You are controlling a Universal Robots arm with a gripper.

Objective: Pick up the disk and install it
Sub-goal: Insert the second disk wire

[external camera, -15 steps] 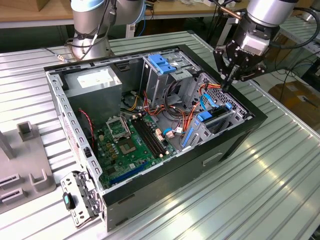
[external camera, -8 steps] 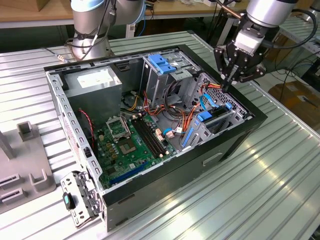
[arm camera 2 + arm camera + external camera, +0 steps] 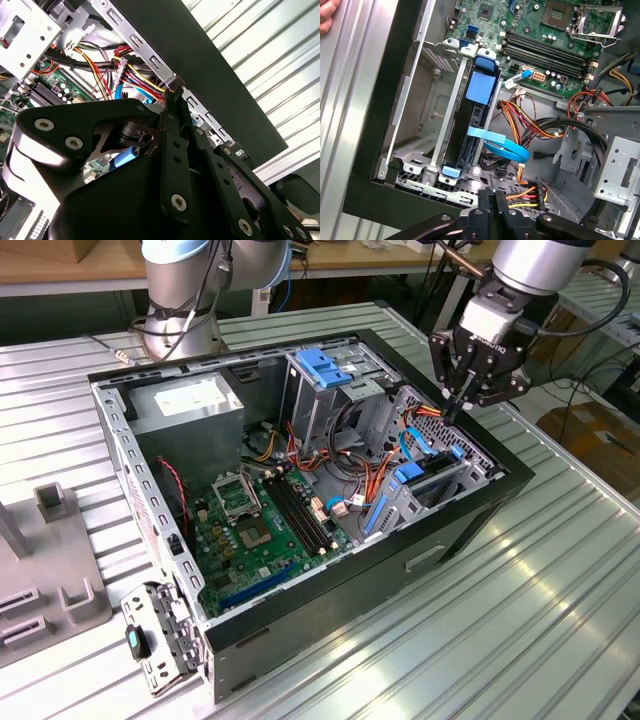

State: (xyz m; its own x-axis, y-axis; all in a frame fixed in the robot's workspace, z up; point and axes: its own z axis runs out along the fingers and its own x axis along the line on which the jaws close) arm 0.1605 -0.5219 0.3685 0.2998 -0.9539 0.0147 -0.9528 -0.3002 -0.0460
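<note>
Where ribbed metal table point(image 3: 560, 570) bears open computer case point(image 3: 480, 515), gripper point(image 3: 458, 405) above — workbenches point(image 3: 60, 270) behind.

No text, number or brand can be read in any view, except ROBOTIQ on the gripper. The white label point(image 3: 188, 395) on the grey power-supply box point(image 3: 190, 412) carries print too small to make out, and the markings on the green motherboard point(image 3: 540, 25) are likewise illegible.

The disk point(image 3: 479, 107) stands on edge in the drive bay of the open computer case point(image 3: 380, 150), dark-sided, blue plastic frame and tabs showing along its upper edge
</note>
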